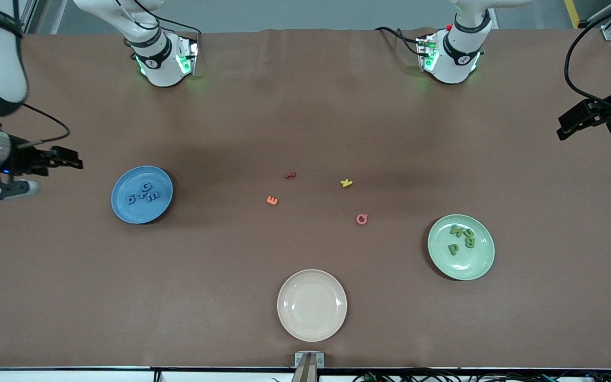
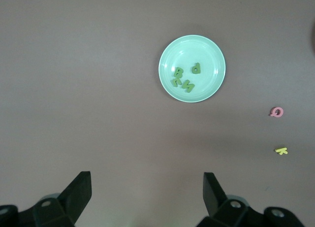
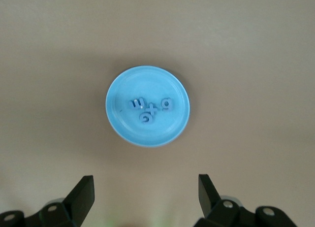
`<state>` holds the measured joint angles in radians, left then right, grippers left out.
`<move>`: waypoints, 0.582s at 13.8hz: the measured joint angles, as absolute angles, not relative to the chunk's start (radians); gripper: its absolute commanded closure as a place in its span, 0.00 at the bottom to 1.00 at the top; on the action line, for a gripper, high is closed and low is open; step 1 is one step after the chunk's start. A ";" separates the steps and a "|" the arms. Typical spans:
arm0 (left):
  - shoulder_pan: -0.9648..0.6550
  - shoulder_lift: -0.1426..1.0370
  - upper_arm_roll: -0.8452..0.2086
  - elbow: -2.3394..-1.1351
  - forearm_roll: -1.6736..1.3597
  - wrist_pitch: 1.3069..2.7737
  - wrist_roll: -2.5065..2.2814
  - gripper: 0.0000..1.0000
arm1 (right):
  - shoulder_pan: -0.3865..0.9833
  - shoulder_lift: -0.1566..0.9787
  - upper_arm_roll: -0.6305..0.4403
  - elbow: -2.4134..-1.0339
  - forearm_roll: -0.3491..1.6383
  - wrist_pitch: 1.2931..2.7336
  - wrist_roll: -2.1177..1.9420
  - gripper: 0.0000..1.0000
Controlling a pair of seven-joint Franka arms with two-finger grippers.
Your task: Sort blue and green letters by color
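Note:
Several light blue letters (image 1: 145,194) lie together on a blue plate (image 1: 130,210) toward the right arm's end of the table. They also show in the right wrist view (image 3: 150,109) on the blue plate (image 3: 142,132). Several dark green letters (image 1: 462,239) lie on a green plate (image 1: 471,266) toward the left arm's end, and show in the left wrist view (image 2: 186,77) on the green plate (image 2: 207,53). My right gripper (image 1: 75,159) (image 3: 146,187) is open and empty, held high beside the blue plate. My left gripper (image 1: 563,127) (image 2: 147,187) is open and empty, held high near the table's end.
A red letter (image 1: 290,175), an orange E (image 1: 272,200), a yellow K (image 1: 346,183) and a pink Q (image 1: 361,218) lie loose mid-table. A bare white plate (image 1: 312,304) sits nearer the front camera. The Q (image 2: 277,112) and K (image 2: 281,150) show in the left wrist view.

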<state>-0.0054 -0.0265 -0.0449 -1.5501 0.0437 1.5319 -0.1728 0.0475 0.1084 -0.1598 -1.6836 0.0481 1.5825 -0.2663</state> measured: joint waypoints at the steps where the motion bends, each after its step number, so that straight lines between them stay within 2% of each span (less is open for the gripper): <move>1: -0.007 -0.026 -0.045 -1.552 0.042 1.534 -0.173 0.00 | 0.049 0.108 -0.158 -1.633 0.044 1.529 -0.251 0.03; 4: -0.009 -0.027 -0.053 -1.553 0.035 1.538 -0.173 0.00 | 0.063 0.107 -0.152 -1.524 0.029 1.425 -0.178 0.02; 8: -0.009 -0.027 -0.056 -1.554 0.035 1.549 -0.173 0.00 | 0.114 0.062 -0.149 -1.487 -0.024 1.413 -0.094 0.01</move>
<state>-0.0091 -0.0265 -0.0558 -1.5545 0.0346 1.5488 -0.1728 0.1136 0.0624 -0.1486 -1.4872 -0.0241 1.4133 -0.0943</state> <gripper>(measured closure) 0.000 0.013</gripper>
